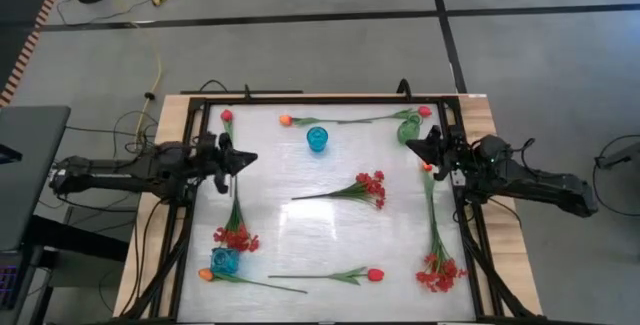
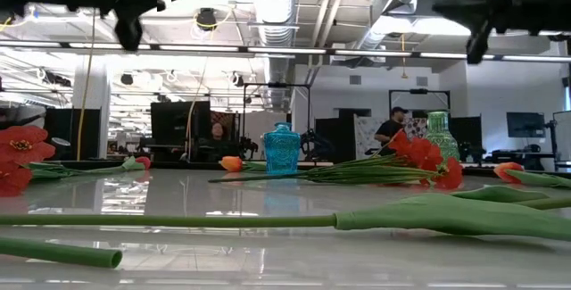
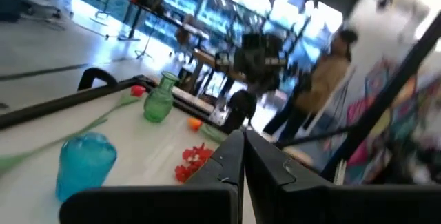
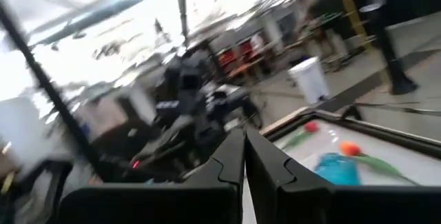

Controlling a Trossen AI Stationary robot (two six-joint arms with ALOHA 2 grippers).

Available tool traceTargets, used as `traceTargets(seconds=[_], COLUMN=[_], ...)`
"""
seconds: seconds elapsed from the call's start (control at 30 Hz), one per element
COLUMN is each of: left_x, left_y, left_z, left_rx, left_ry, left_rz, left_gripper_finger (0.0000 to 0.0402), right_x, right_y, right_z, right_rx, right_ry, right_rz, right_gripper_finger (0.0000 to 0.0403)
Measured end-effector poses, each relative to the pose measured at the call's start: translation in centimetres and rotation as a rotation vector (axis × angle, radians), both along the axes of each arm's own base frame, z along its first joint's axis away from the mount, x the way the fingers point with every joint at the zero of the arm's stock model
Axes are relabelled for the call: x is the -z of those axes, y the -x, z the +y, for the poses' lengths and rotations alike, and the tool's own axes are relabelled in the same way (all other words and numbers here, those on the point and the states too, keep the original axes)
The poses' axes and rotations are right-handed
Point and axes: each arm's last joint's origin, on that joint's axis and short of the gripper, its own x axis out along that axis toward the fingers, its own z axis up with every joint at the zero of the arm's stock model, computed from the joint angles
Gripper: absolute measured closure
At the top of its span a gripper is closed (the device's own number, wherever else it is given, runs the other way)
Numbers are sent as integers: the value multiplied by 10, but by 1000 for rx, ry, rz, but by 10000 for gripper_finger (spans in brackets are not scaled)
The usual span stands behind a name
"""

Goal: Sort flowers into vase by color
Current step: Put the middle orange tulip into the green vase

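Artificial flowers lie flat on the white table. There is an orange tulip (image 1: 285,120) and a red bud (image 1: 227,116) at the far side, and a red spray (image 1: 372,187) in the middle. More sprays (image 1: 235,237) (image 1: 440,273) and tulips (image 1: 375,275) (image 1: 205,275) lie near the front. A blue vase (image 1: 317,139) and a green vase (image 1: 408,128) stand at the far side, and a second blue vase (image 1: 225,260) stands at the front left. My left gripper (image 1: 245,158) and my right gripper (image 1: 410,143) hang shut above the table's left and right sides, holding nothing.
A black frame (image 1: 330,97) runs around the table top. Flower stems (image 2: 178,221) lie across the near part of the table. A person (image 3: 324,79) stands in the room beyond the table.
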Motion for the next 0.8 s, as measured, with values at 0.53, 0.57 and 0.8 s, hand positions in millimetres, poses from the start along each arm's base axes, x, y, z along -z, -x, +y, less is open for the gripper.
traceTargets(seconds=[0.53, 0.57, 0.8], left_x=[-45, -44, -37], left_y=[-80, -83, -94], left_z=[5, 5, 9], left_rx=[57, 51, 27], left_ry=[-350, -362, -308], left_rz=[413, 425, 469], left_gripper_finger=[401, 402, 380], right_x=[-88, -89, -82], right_y=[-33, -34, -53], right_z=[38, 40, 48], right_rx=[-457, -478, -422], right_ry=[373, 378, -58], right_rz=[752, 783, 988], right_gripper_finger=[360, 360, 360])
